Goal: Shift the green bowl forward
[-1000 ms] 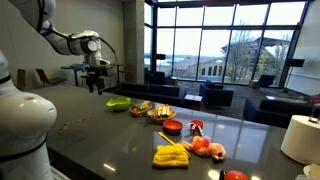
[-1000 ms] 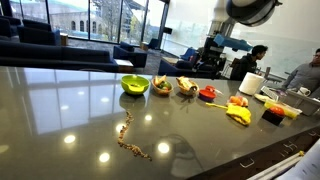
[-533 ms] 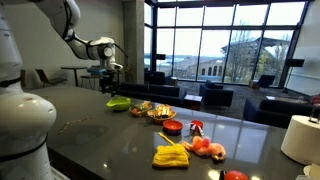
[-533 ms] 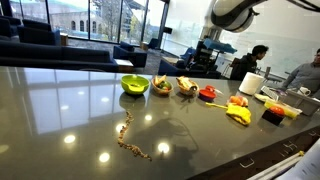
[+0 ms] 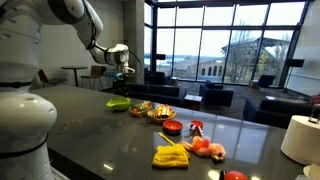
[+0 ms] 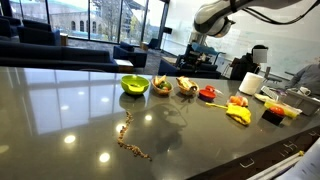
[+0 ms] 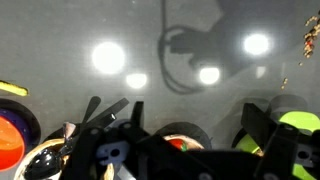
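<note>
Green bowl (image 5: 118,103) sits at the end of the dish row, close to the tabletop's far edge, w/ the yellowish plate (image 5: 141,108) just beside it. Gripper (image 5: 124,72) hangs high, not quite over it, jaws spread wide, holding nothing. Imo barely started: descent, contact & the push fwd are all left.

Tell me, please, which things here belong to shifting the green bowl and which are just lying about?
For the job: green bowl.
Just lying about: red bowl, plate of food, yellow cloth, paper roll.
</note>
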Action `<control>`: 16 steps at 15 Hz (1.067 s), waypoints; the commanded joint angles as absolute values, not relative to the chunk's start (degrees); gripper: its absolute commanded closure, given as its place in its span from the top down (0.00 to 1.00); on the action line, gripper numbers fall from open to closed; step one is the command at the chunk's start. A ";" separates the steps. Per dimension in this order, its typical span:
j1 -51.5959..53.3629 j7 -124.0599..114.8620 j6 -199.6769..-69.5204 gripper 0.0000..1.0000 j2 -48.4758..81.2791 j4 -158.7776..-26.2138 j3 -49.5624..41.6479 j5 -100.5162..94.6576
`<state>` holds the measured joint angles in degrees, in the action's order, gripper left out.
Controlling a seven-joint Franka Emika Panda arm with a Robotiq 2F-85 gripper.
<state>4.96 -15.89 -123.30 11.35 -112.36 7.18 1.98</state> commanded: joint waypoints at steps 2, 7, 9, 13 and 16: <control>6.28 -14.66 -121.35 1.00 22.33 -99.09 5.50 1.15; 7.86 -15.20 -119.09 1.00 33.63 -85.61 4.42 0.81; 8.70 -15.64 -117.69 1.00 38.74 -79.51 3.91 0.87; 9.80 -16.47 -113.06 1.00 47.18 -67.62 3.44 1.76; 11.09 -17.87 -109.93 1.00 51.86 -59.89 3.40 1.92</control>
